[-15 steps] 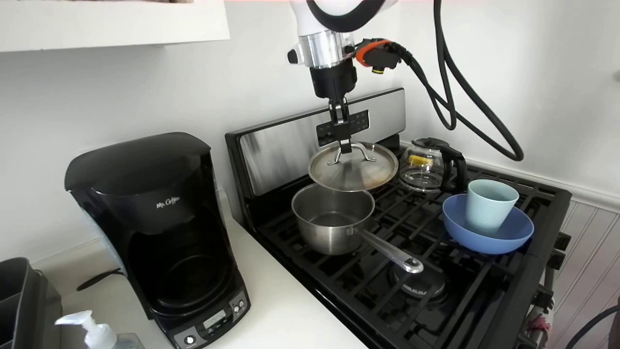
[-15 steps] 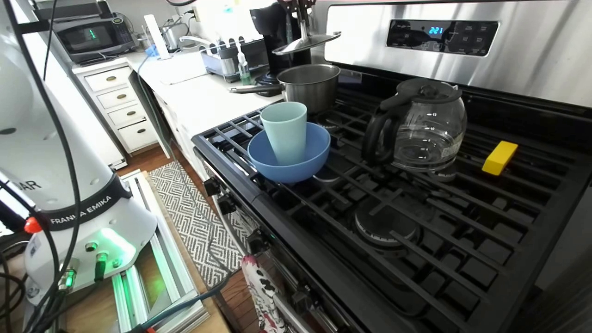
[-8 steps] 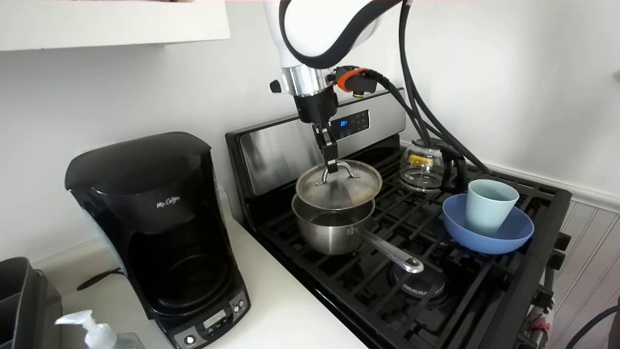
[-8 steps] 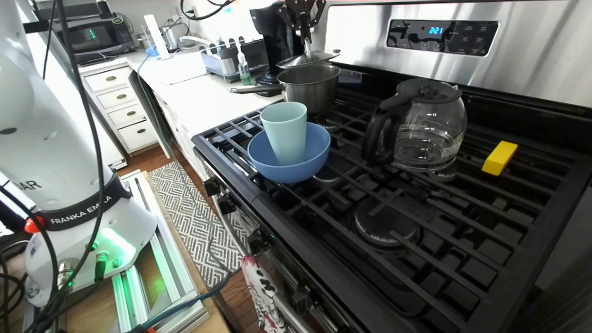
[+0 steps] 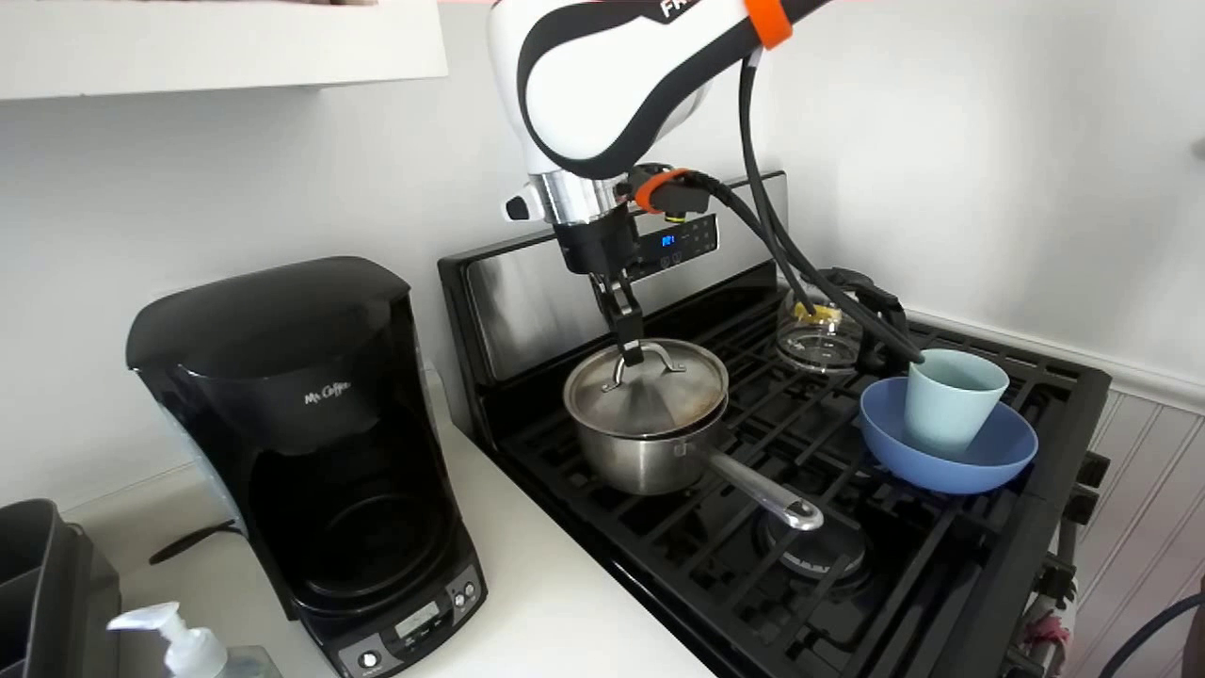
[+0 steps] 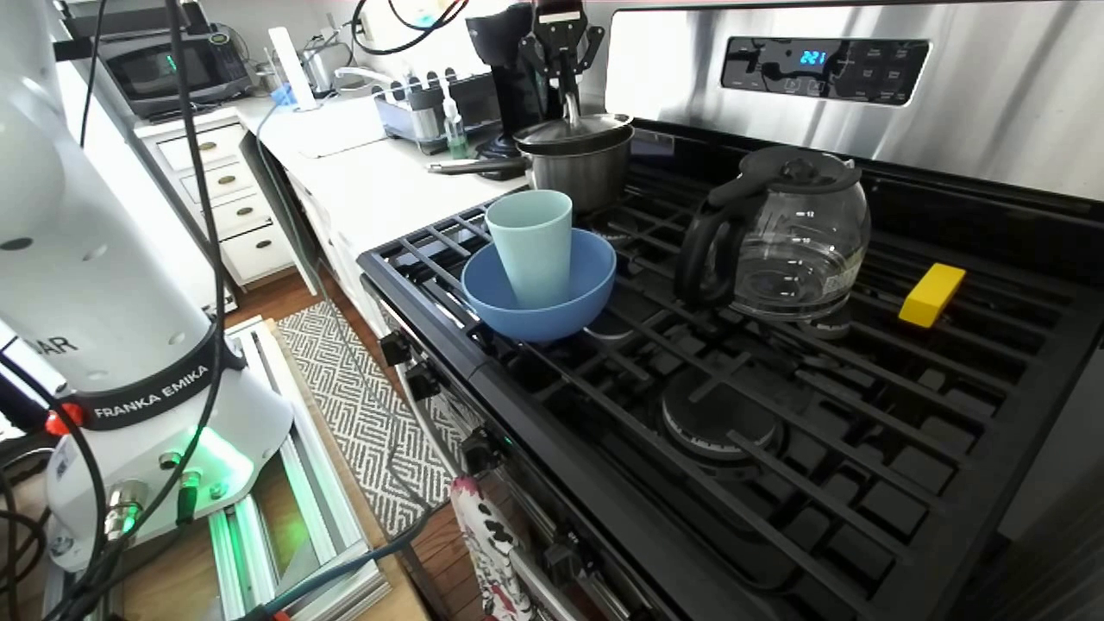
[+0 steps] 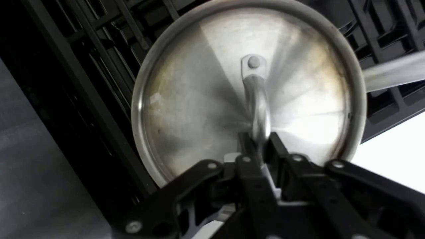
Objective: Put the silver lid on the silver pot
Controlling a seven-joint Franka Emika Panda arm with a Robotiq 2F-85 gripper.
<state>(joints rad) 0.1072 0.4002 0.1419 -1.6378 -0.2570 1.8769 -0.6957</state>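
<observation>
Black stove [image 5: 810, 443] filling the right of an exterior view. White robot arm [image 5: 602, 94] above, in from the top. Black coffee maker [image 5: 292, 377] on the counter [image 5: 574, 612], left of the stove. Silver pot [image 6: 578, 177] at the stove's far left in an exterior view, long handle [image 6: 479, 165] pointing left. Silver lid [image 5: 650, 395] over the pot's mouth. Tilts slightly; shows a dark gap along part of the rim in both exterior views. Cannot tell whether touching elsewhere. Blue bowl [image 6: 539, 326] at the stove's near left in an exterior view. Glass carafe [image 6: 793, 241] right of the bowl, a little farther off. Gripper [image 7: 260, 141] in the wrist view: clenched on the lid's loop handle [image 7: 259, 106], fingers [image 7: 279, 146] on either side. Pale green cup [image 6: 530, 246] inside the bowl, leaning a little. Yellow block [image 6: 932, 295] on the grates [image 6: 802, 414], right of the carafe.
</observation>
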